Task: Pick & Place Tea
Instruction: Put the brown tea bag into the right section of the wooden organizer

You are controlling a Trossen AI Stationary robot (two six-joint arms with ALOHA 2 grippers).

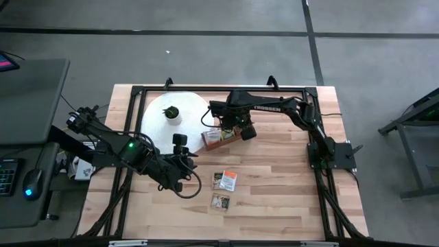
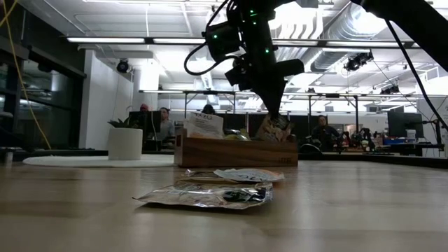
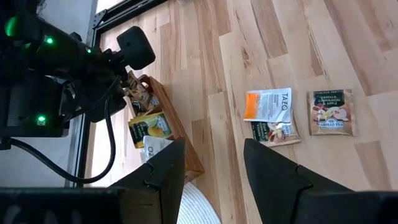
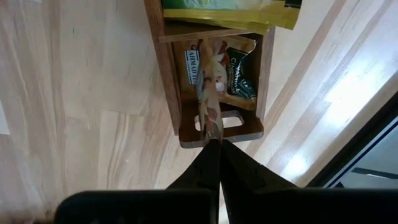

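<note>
My right gripper [image 4: 214, 148] hangs over the end compartment of the long brown wooden box [image 1: 221, 136], shut on a brownish tea sachet [image 4: 208, 106]. More sachets stand in the box [image 4: 236, 74], and yellow-green ones [image 4: 230, 12] fill the neighbouring compartment. On the table lie an orange-and-white sachet [image 3: 268, 104] overlapping a green one [image 3: 275, 132], and a brownish one [image 3: 333, 112]. My left gripper [image 3: 211, 165] hovers open to the left of them, holding nothing. My right gripper pinches the brownish sachet's upper edge [image 4: 213, 134] between its two fingertips. The fingers come from above, pointing steeply down. The sachet hangs below them, seen edge-on, with its lower end down inside the box's end compartment [image 2: 274, 133] among other sachets.
A large white round disc [image 1: 188, 110] with a small potted plant [image 1: 171, 113] lies at the far left, touching the box's left end. Black frame rails [image 1: 219, 88] edge the table. Bare wood lies along the near edge.
</note>
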